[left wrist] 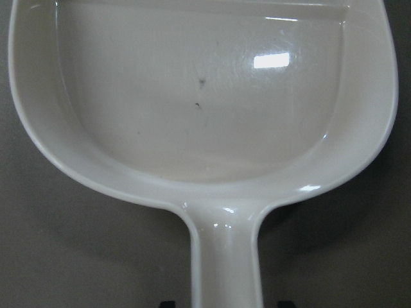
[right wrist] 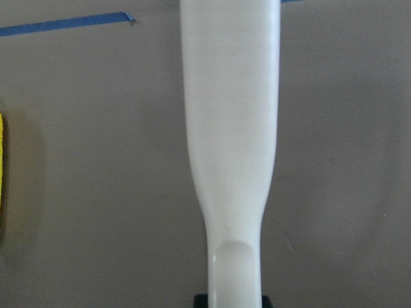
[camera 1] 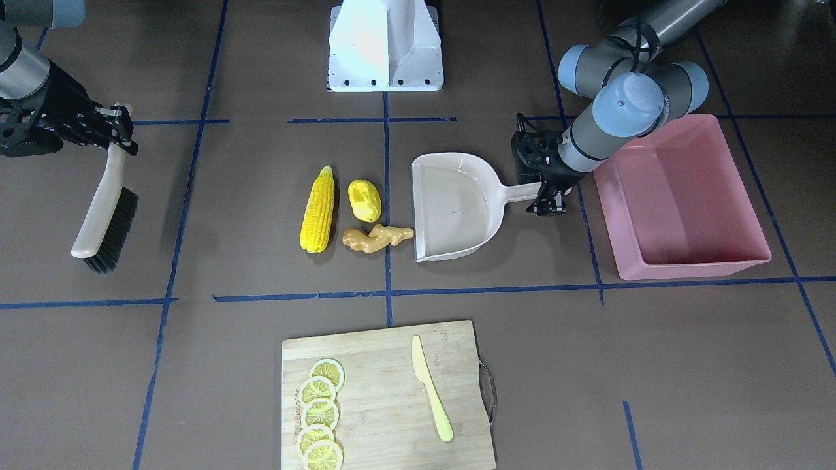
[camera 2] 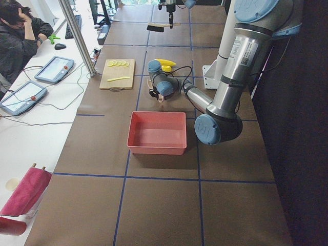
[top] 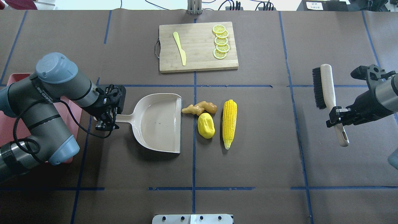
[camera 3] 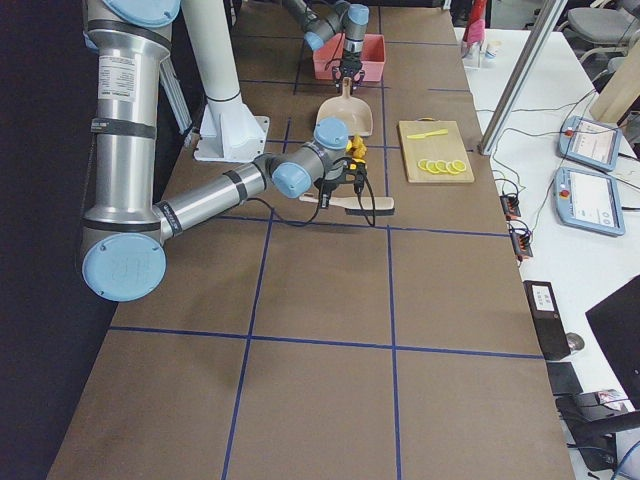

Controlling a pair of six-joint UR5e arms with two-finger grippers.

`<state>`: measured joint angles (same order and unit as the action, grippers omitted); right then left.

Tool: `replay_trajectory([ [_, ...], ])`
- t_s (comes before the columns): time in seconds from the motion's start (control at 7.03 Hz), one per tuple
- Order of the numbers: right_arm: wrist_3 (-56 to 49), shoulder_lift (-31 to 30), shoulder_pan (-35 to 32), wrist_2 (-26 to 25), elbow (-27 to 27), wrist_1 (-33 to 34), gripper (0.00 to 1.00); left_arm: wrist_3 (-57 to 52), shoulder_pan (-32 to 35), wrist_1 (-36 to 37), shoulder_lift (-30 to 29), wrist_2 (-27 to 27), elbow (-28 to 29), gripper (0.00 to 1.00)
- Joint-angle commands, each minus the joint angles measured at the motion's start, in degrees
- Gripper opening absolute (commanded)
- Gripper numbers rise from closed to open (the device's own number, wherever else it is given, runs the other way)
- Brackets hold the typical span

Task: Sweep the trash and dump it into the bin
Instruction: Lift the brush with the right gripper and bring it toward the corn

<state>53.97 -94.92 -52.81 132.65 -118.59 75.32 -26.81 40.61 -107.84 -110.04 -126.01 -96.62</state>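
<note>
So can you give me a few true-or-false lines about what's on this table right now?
1. The left tool grips the dustpan by its handle. True.
2. The corn cob lies inside the dustpan. False: it lies on the table beside the pan's open edge.
3. The right tool holds the brush. True.
4. The pink bin holds the ginger root. False: the bin is empty; the ginger lies by the dustpan.

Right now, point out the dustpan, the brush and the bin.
dustpan (top: pixel 158 119): overhead exterior view, bare pan floor.
brush (top: pixel 329 84): overhead exterior view, pale back above the bristles.
bin (camera 1: pixel 679 196): front-facing view, pink inner floor.
</note>
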Motion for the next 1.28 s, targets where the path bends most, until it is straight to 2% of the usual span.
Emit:
replay_trajectory([
  [0.0,0.0,0.0,0.0,0.1,0.0,0.0,0.00,0.0,0.2,0.1,0.0,0.5,0.1,0.11],
  [0.14,0.0,-0.1,-0.1,0.1,0.0,0.0,0.01,0.0,0.3,0.0,-0.1,0.4,0.1,0.08],
  [0.28,0.0,0.0,0.0,0.1,0.0,0.1,0.00,0.0,0.3,0.0,-0.4,0.3,0.1,0.00],
  [0.43,0.0,0.3,0.7,0.2,-0.1,1.8,0.00,0.0,0.2,0.0,-0.5,0.2,0.1,0.00],
  [0.71,0.2,7.0,3.6,-0.8,-2.2,13.1,0.00,0.1,0.2,-0.1,-0.5,0.1,0.0,0.00],
  [0.85,0.2,10.0,6.9,-3.6,-2.2,16.8,0.00,0.2,0.2,-0.1,-0.5,0.1,0.0,0.00],
  [1.14,0.1,19.7,11.6,-8.6,-2.2,32.1,0.00,0.4,0.1,0.0,-0.5,0.3,0.1,0.00],
])
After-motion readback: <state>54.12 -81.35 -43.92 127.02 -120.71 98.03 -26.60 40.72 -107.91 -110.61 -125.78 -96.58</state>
